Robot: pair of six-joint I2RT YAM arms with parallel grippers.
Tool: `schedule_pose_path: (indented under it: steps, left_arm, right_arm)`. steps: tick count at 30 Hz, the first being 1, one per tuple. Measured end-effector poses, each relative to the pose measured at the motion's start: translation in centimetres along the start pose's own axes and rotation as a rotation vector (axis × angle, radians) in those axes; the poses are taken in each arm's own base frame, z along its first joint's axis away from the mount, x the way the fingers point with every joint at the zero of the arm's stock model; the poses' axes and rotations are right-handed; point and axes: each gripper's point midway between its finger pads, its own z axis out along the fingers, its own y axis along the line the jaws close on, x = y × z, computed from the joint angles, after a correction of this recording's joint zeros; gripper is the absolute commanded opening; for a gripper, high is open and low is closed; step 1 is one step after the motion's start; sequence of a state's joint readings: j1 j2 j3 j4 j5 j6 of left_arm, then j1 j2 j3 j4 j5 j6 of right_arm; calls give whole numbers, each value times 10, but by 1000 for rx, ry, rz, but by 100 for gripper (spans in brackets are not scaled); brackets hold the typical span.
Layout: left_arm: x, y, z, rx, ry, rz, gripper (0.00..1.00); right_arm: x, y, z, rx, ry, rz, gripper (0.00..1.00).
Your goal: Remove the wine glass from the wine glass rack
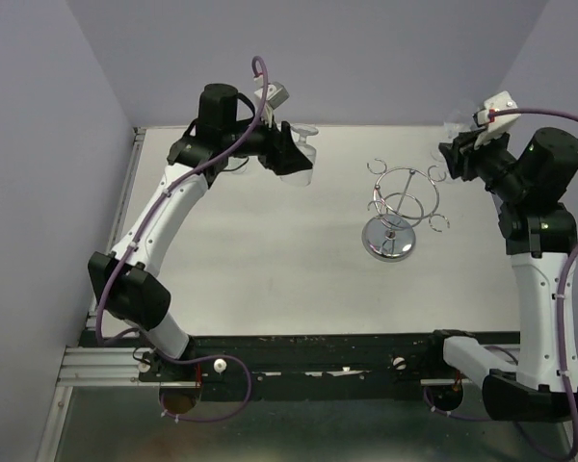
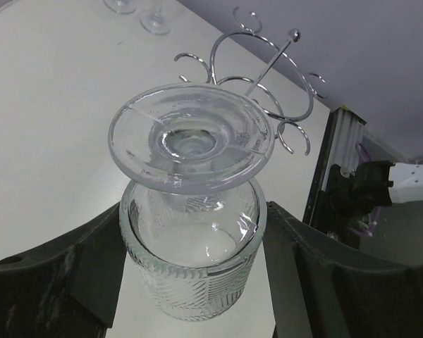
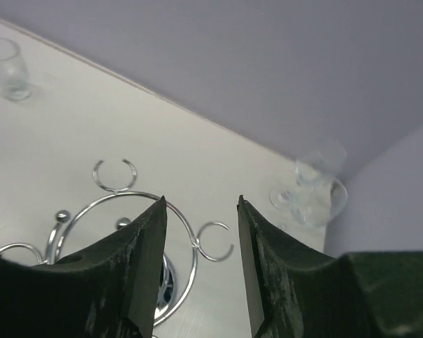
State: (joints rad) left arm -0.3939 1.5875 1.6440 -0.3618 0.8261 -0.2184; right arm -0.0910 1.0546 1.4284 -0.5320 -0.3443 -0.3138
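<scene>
My left gripper (image 1: 296,162) is shut on a clear ribbed wine glass (image 2: 192,253), its fingers pressing both sides of the bowl, with the round foot (image 2: 190,137) pointing up. It holds the glass left of the chrome wine glass rack (image 1: 395,207), apart from it; the rack shows behind the glass in the left wrist view (image 2: 268,84). My right gripper (image 1: 447,166) is open and empty just right of the rack, above its ring and curled hooks (image 3: 215,241). The hooks I can see hold nothing.
Two small glasses (image 2: 157,20) stand at the table's back right corner. One more glass (image 3: 7,67) stands at the far left of the right wrist view.
</scene>
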Motion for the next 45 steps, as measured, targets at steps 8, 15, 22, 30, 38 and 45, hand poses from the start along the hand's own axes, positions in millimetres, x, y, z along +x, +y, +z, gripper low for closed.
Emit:
schedule_pose_path:
  steps: [8, 15, 22, 30, 38, 45]
  left_arm:
    - [43, 1, -14, 48, 213, -63, 0]
    - [66, -22, -24, 160, 288, -148, 0]
    - [91, -33, -24, 242, 329, -316, 0]
    - [88, -36, -21, 273, 313, -345, 0]
    - [88, -36, -21, 278, 309, -361, 0]
    - [85, -36, -22, 286, 301, -360, 0]
  right_arm:
    - [-36, 120, -1, -460, -244, -355, 57]
    - [-22, 199, 4, -704, -333, -484, 49]
    - [-13, 266, 14, -880, -358, -469, 42]
    - [-20, 295, 30, -902, -374, -385, 39]
    - [-25, 308, 48, -849, -371, -331, 39]
    - [-17, 306, 70, -772, -341, -312, 40]
